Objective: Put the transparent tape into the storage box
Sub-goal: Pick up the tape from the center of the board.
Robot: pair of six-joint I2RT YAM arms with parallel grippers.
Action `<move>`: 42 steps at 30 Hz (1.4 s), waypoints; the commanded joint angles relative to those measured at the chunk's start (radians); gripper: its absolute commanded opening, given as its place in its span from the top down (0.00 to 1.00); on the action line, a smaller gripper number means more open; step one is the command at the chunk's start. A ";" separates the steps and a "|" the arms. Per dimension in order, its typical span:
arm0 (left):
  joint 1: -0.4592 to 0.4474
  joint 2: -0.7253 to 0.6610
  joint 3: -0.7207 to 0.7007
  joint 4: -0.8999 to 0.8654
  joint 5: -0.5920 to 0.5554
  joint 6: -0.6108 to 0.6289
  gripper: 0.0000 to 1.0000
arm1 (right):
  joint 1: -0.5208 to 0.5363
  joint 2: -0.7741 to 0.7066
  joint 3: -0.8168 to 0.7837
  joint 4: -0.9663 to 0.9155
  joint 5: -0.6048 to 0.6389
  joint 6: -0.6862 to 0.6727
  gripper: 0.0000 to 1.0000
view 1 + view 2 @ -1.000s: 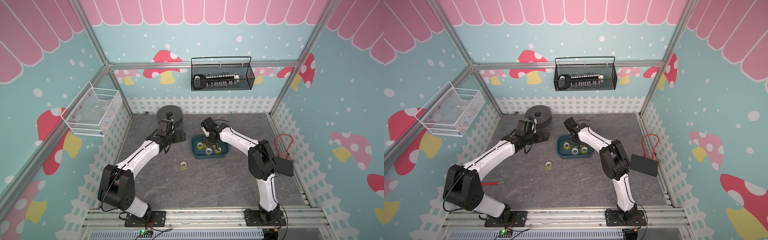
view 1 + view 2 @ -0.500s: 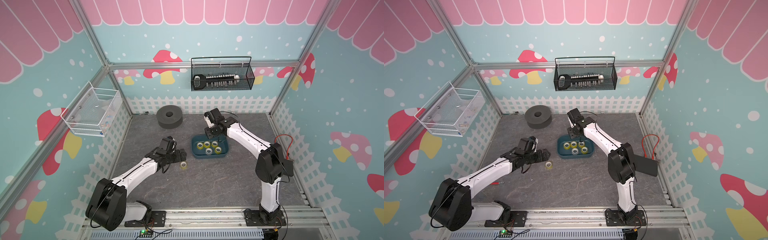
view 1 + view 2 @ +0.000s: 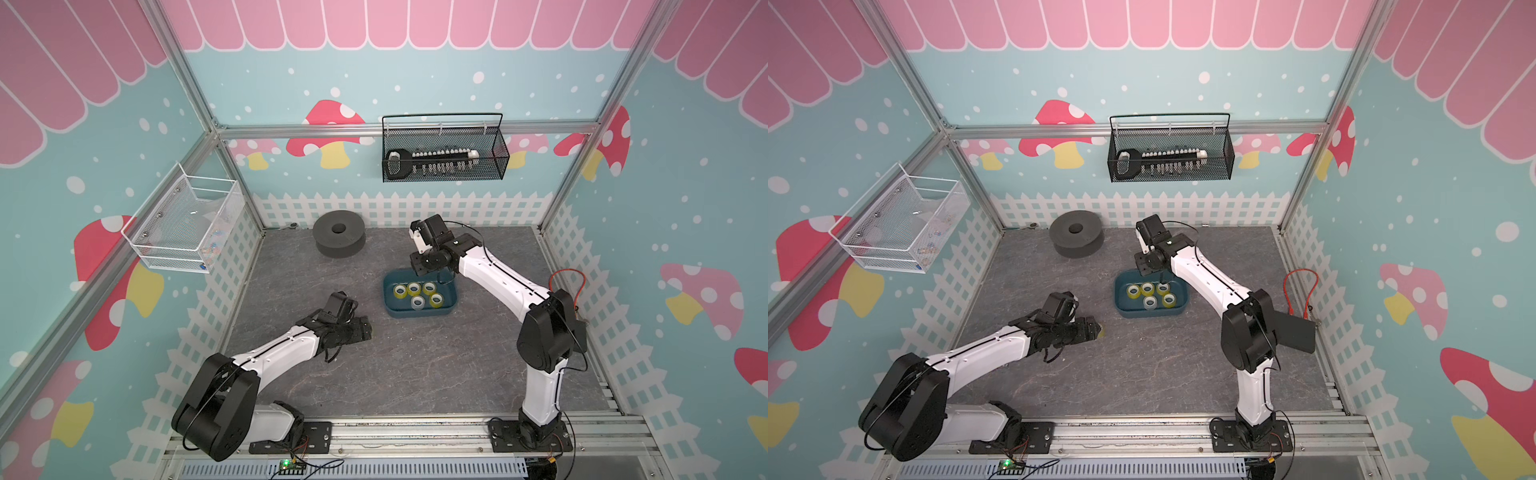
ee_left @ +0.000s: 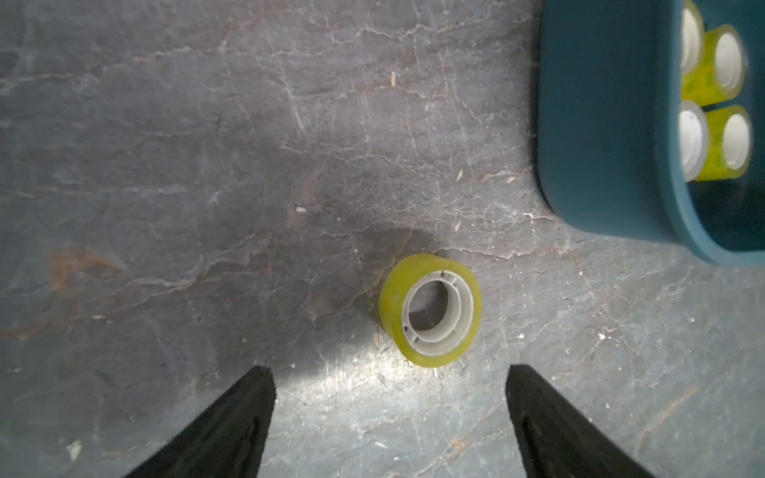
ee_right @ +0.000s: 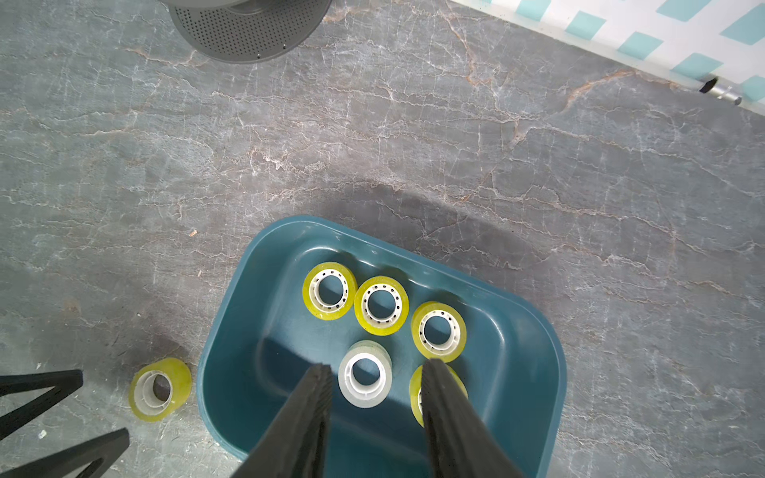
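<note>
Presently: left hand, released, empty, poised at a yellowish tape roll lying on the desk just beside the storage box. Right hand, parted, empty (above box, five rolls inside).

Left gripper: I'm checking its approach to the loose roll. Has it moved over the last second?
Yes. The left gripper has come from beside the grey spool toward the robot's base, to the loose tape roll, jaws open.

Robot test cell — aluminium frame, mushroom-print walls
</note>
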 commanded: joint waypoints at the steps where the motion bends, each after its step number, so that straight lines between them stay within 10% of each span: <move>1: -0.001 0.044 0.030 0.024 -0.039 0.008 0.16 | -0.003 -0.029 -0.021 0.008 -0.005 0.011 0.59; 18: -0.002 0.176 0.123 0.022 -0.056 0.056 0.48 | -0.012 -0.030 -0.053 0.016 0.006 0.010 0.60; 30: -0.026 0.143 0.077 0.005 -0.050 0.043 0.51 | -0.021 -0.057 -0.075 0.023 -0.005 0.019 0.60; 42: -0.030 0.203 0.109 0.006 -0.063 0.063 0.80 | -0.020 -0.068 -0.090 0.023 -0.002 0.026 0.60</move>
